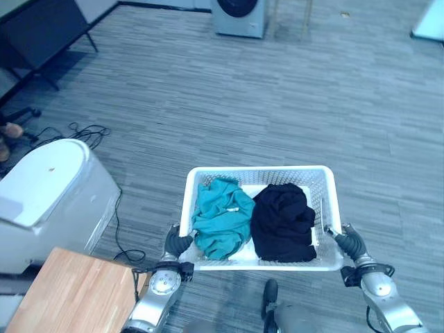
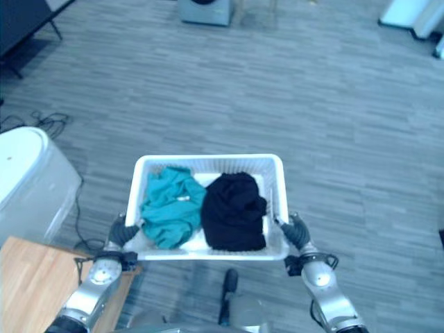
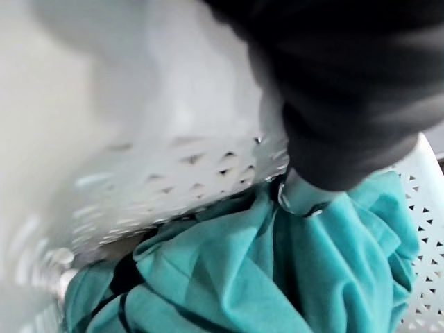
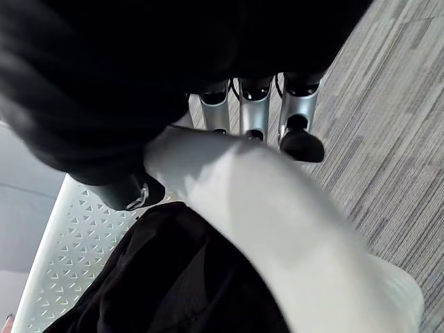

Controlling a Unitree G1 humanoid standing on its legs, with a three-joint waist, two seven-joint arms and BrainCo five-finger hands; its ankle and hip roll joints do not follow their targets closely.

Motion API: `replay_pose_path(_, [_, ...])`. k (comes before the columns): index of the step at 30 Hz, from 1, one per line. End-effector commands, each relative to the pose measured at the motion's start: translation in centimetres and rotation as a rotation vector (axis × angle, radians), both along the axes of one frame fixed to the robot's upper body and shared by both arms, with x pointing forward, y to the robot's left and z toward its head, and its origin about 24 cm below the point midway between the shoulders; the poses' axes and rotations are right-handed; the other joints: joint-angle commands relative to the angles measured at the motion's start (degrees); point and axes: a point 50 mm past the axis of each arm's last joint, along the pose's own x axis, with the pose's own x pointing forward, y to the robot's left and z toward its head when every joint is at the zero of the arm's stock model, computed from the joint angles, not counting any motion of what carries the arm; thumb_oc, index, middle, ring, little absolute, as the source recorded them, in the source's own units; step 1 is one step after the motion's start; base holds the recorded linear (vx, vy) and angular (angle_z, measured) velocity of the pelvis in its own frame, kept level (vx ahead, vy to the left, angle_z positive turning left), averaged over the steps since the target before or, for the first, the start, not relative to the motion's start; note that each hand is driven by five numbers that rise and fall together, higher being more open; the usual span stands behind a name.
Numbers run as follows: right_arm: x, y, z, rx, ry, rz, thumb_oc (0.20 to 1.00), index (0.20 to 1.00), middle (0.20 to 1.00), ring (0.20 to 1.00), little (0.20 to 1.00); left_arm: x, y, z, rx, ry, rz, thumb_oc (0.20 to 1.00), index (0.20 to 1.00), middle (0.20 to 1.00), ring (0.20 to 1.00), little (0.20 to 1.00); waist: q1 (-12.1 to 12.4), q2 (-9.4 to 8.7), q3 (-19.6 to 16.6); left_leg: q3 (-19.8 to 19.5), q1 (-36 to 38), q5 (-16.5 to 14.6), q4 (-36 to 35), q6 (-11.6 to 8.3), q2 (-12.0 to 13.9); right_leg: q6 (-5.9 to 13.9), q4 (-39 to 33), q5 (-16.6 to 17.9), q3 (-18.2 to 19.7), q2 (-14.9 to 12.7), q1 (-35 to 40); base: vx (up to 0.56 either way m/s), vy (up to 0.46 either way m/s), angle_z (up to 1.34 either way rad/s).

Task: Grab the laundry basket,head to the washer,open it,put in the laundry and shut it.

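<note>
Left robot hand [image 1: 176, 243] and right robot hand [image 1: 349, 242] curled round white laundry basket [image 1: 327, 182] rims, basket held level, arms bent low

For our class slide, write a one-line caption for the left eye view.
Both hands carry a white basket of laundry toward the washer.

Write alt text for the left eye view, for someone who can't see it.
A white laundry basket, gripped at either end by the robot's left hand and right hand, is carried above a grey striped floor. Inside lie a teal garment and a black garment side by side. A washer stands far ahead; a white bin and wooden tabletop sit at left.
</note>
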Motion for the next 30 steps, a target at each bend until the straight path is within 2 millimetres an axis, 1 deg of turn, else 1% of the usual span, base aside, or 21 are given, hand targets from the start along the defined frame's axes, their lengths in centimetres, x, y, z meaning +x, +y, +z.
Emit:
replay_pose_path(1, [2.5,2.4,4.7,0.178,-0.262,0.105,0.2,0.2,0.2,0.2,0.2,0.9,-2.1,3.1,-0.121,-0.165,-0.158,0.2,0.2,0.2,0.2,0.2,1.87,-1.45,0.4,-0.54,0.23,1.16,-11.22,5.74,-7.68,6.64,1.52,-7.77,4.04,-0.4,2.91,0.15,0.012,-0.36])
replay_pose_path(2, [2.6,2.4,4.6,0.174,-0.259,0.1,0.2,0.2,0.2,0.2,0.2,0.9,-2.1,3.1,-0.117,-0.164,-0.157,0.2,0.2,0.2,0.2,0.2,2.77,-1.27,0.85,-2.45,-2.68,3.65,-13.07,5.45,-8.96,6.62,1.27,-7.99,5.12,0.23,3.81,0.22,0.021,-0.66])
replay_pose_path(3, [2.7,2.4,4.4,0.17,-0.255,0.095,0.2,0.2,0.2,0.2,0.2,0.9,-2.0,3.2,-0.115,-0.169,-0.154,0.2,0.2,0.2,0.2,0.2,4.14,-0.57,1.44,-5.33,-4.87,7.6,-17.54,4.55,-10.27,6.67,1.18,-8.62,7.0,1.63,5.12,0.3,0.043,-0.63])
replay_pose_path(4, [2.7,2.5,4.3,0.172,-0.252,0.092,0.2,0.2,0.2,0.2,0.2,0.9,-1.9,3.2,-0.113,-0.169,-0.154,0.2,0.2,0.2,0.2,0.2,4.61,-0.16,1.66,-6.42,-5.23,9.46,-20.02,4.24,-10.92,6.63,1.28,-9.18,8.01,2.31,5.83,0.21,0.036,-0.67])
replay_pose_path(7, [2.8,2.4,4.3,0.176,-0.258,0.078,0.2,0.2,0.2,0.2,0.2,1.0,-2.0,3.3,-0.114,-0.175,-0.151,0.2,0.2,0.2,0.2,0.2,5.28,0.24,2.08,-7.38,-6.84,12.05,-22.06,3.58,-11.23,6.4,1.34,-10.1,9.71,3.05,7.2,0.22,0.106,-0.55])
replay_pose_path(8, [2.8,2.6,4.2,0.179,-0.253,0.09,0.2,0.2,0.2,0.2,0.2,0.9,-1.7,3.2,-0.107,-0.172,-0.147,0.2,0.2,0.2,0.2,0.2,5.36,0.4,1.53,-7.23,-4.45,10.65,-23.72,4.51,-11.28,6.62,1.84,-11.38,11.26,3.12,8.23,0.22,0.165,-0.49])
replay_pose_path(9, [2.8,2.6,4.3,0.179,-0.254,0.09,0.2,0.2,0.2,0.2,0.2,0.9,-1.7,3.3,-0.107,-0.173,-0.148,0.2,0.2,0.2,0.2,0.2,5.44,0.46,1.45,-7.17,-4.54,10.87,-23.9,4.5,-11.2,6.59,1.79,-11.21,11.33,3.2,8.05,0.35,0.278,-0.91])
replay_pose_path(11, [2.9,3.5,3.9,0.222,-0.24,0.113,0.2,0.2,0.2,0.2,0.2,0.5,-1.0,3.2,-0.083,-0.163,-0.14,0.2,0.2,0.2,0.2,0.2,5.64,-0.42,-0.45,-5.37,-1.71,8.37,-23.01,6.58,-11.66,8.71,4.7,-12.05,13.93,0.81,8.85,0.37,0.305,-0.7])
replay_pose_path(12, [2.9,3.5,3.9,0.222,-0.24,0.113,0.2,0.2,0.2,0.2,0.2,0.5,-1.0,3.2,-0.082,-0.163,-0.14,0.2,0.2,0.2,0.2,0.2,5.76,-0.37,-0.57,-5.26,-1.85,8.54,-23.1,6.57,-11.55,8.68,4.68,-11.89,14.06,0.9,8.62,0.27,0.211,-0.25])
replay_pose_path(14, [3.2,3.9,4.1,0.237,-0.246,0.13,0.2,0.2,0.2,0.2,0.2,0.8,-0.2,3.8,-0.043,-0.183,-0.146,0.2,0.2,0.2,0.2,0.2,5.75,-1.08,-0.45,-3.04,-0.06,6.74,-22.49,7.65,-10.97,10.72,11.88,-11.34,15.07,0.08,5.36,0.21,0.154,-0.88])
replay_pose_path(16, [3.3,4.2,4.1,0.244,-0.248,0.134,0.2,0.2,0.2,0.2,0.2,1.0,0.0,4.0,-0.031,-0.188,-0.142,0.2,0.2,0.2,0.2,0.2,5.61,-1.32,-0.28,-2.38,0.74,5.81,-22.34,8.06,-10.94,11.01,13.72,-11.11,15.04,-0.18,3.66,0.15,0.1,-0.41])
replay_pose_path(17, [3.4,4.4,4.2,0.254,-0.249,0.144,0.2,0.2,0.2,0.2,0.2,1.0,0.3,4.2,-0.019,-0.196,-0.135,0.2,0.2,0.2,0.2,0.2,5.35,-1.75,0.11,-1.17,2.35,4.44,-22.26,8.52,-10.85,11.06,14.21,-9.51,13.93,-0.76,0.88,0.09,0.039,-0.03])
replay_pose_path(19, [3.5,4.6,4.3,0.259,-0.251,0.148,0.2,0.2,0.2,0.2,0.2,1.1,0.5,4.4,-0.021,-0.202,-0.129,0.2,0.2,0.2,0.2,0.2,5.36,-1.91,0.31,-0.38,3.04,3.73,-22.34,8.57,-10.76,11.16,13.12,-8.5,12.71,-1.22,-0.47,0.13,0.031,-0.28])
replay_pose_path(21, [3.7,4.5,4.6,0.252,-0.257,0.153,0.2,0.2,0.2,0.2,0.2,0.9,0.8,4.4,-0.03,-0.202,-0.11,0.2,0.2,0.2,0.2,0.2,4.94,-1.89,1.21,0.83,5.76,1.62,-22.82,8.73,-10.56,11.6,9.51,-5.26,8.72,-2.15,-4.25,0.39,0.024,-0.58])
replay_pose_path(22, [3.9,4.5,5.0,0.254,-0.274,0.147,0.2,0.2,0.2,0.2,0.2,0.9,0.9,4.3,-0.028,-0.2,-0.098,0.2,0.2,0.2,0.2,0.2,4.22,-1.77,1.94,0.4,9.3,-1.21,-23.35,8.76,-11.06,12.46,5.77,-3.32,6.0,-2.22,-8.15,0.58,0.01,-0.52])
replay_pose_path(24, [3.8,4.3,5.0,0.248,-0.28,0.137,0.2,0.2,0.2,0.2,0.2,1.2,0.8,4.6,-0.024,-0.217,-0.1,0.2,0.2,0.2,0.2,0.2,3.65,-1.71,2.88,0.27,11.81,-2.35,-23.73,8.74,-11.74,12.6,2.92,-1.28,1.98,-3.2,-10.88,0.47,-0.073,-0.21])
replay_pose_path(26, [3.4,3.9,4.7,0.245,-0.269,0.126,0.2,0.2,0.2,0.2,0.2,1.3,0.6,4.7,-0.025,-0.225,-0.111,0.2,0.2,0.2,0.2,0.2,3.14,-1.7,2.57,-0.86,13.69,-3.52,-24.33,8.4,-12.46,12.58,2.39,-0.56,2.0,-3.38,-10.93,0.59,-0.201,0.43])
replay_pose_path(27, [2.6,3.1,3.8,0.218,-0.231,0.105,0.2,0.2,0.2,0.2,0.2,1.1,-0.1,4.2,-0.053,-0.21,-0.118,0.2,0.2,0.2,0.2,0.2,1.98,-0.87,0.65,-3.27,15.38,-5.36,-19.29,6.72,-11.0,10.39,4.43,-0.49,4.93,-2.54,-8.95,0.83,-0.325,0.96])
replay_pose_path(28, [2.5,2.9,3.7,0.207,-0.227,0.106,0.2,0.2,0.2,0.2,0.2,0.9,-0.1,4.0,-0.064,-0.204,-0.116,0.2,0.2,0.2,0.2,0.2,1.93,-0.44,0.19,-3.32,14.78,-4.32,-15.82,6.17,-9.73,9.64,4.46,-0.89,4.85,-2.03,-7.91,0.93,-0.492,1.85])
replay_pose_path(29, [2.4,2.3,3.9,0.189,-0.231,0.097,0.2,0.2,0.2,0.2,0.2,0.7,-0.2,3.8,-0.067,-0.191,-0.125,0.2,0.2,0.2,0.2,0.2,2.38,-0.07,0.6,-4.72,9.6,2.09,-2.06,4.38,-7.01,6.99,3.93,-2.18,4.85,-0.4,-4.8,0.54,-0.436,1.83])
replay_pose_path(30, [2.3,1.7,3.9,0.171,-0.228,0.083,0.2,0.2,0.2,0.2,0.2,0.7,-0.3,3.7,-0.077,-0.183,-0.121,0.2,0.2,0.2,0.2,0.2,2.99,-0.47,1.3,-5.42,5.33,4.89,5.08,4.56,-6.16,5.24,3.18,-4.13,4.4,0.48,-2.51,0.56,-0.464,1.1])
